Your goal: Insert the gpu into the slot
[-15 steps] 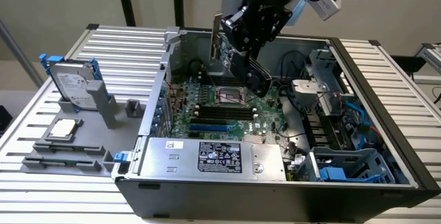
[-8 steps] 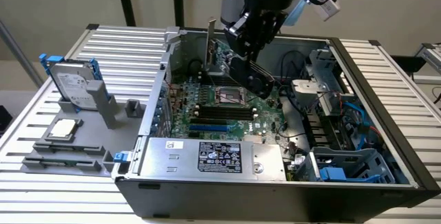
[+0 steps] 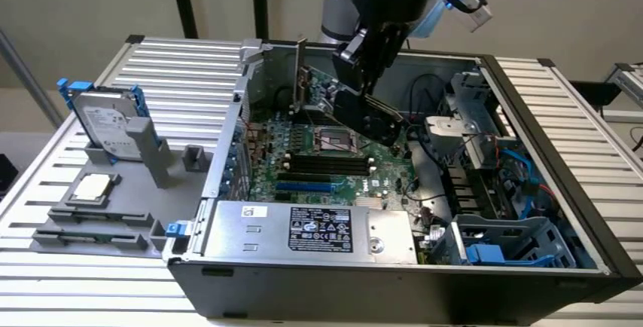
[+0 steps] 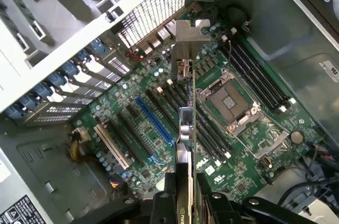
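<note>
In the exterior view my gripper (image 3: pixel 364 78) hangs inside the open computer case, shut on the gpu (image 3: pixel 368 118), a flat black card held tilted above the green motherboard (image 3: pixel 387 180). In the wrist view the gpu (image 4: pixel 186 123) appears edge-on, running from my fingers (image 4: pixel 165 198) out to its silver end bracket (image 4: pixel 186 37). The bright-blue slot (image 4: pixel 154 121) lies on the board beside the card's line, apart from it and not parallel to it. The same blue slot (image 3: pixel 304 187) sits at the board's near edge, below and to the exterior view's left of the card.
Black memory slots (image 3: pixel 327 164) and the square silver processor socket (image 4: pixel 231 101) lie close to the card. A white slot (image 4: pixel 112 147) runs beside the blue one. The power supply (image 3: pixel 312 229) borders the board. A grey hard drive with blue rails (image 3: pixel 105 126) stands outside the case.
</note>
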You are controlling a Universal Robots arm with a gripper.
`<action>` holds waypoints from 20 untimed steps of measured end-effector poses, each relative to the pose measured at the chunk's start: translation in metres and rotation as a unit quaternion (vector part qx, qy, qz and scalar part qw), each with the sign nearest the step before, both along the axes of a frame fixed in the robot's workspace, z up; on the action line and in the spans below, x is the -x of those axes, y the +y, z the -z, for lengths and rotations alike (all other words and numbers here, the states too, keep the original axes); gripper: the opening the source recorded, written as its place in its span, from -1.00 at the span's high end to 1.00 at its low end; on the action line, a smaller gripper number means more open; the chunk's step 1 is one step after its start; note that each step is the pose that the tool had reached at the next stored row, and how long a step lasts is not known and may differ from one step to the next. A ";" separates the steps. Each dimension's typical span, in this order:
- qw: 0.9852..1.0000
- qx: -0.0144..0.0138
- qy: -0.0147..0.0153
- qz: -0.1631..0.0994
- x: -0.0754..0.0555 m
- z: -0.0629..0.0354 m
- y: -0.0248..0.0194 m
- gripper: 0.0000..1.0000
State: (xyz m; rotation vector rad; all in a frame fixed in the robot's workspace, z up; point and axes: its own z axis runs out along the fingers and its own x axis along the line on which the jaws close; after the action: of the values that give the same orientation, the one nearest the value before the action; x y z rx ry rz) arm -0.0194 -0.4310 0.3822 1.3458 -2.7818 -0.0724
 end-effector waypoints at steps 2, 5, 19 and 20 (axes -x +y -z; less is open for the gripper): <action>1.000 0.000 -0.001 -0.018 0.000 0.0022 0.0000 0.48; 0.999 0.000 -0.002 -0.045 0.000 0.0057 0.0000 0.48; 0.985 0.000 -0.005 -0.172 0.000 0.0236 0.0000 0.48; 0.983 0.000 -0.005 -0.181 0.000 0.0248 0.0000 0.48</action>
State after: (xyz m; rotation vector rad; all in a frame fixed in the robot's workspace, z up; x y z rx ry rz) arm -0.0194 -0.4311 0.3575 1.8282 -2.4936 -0.0509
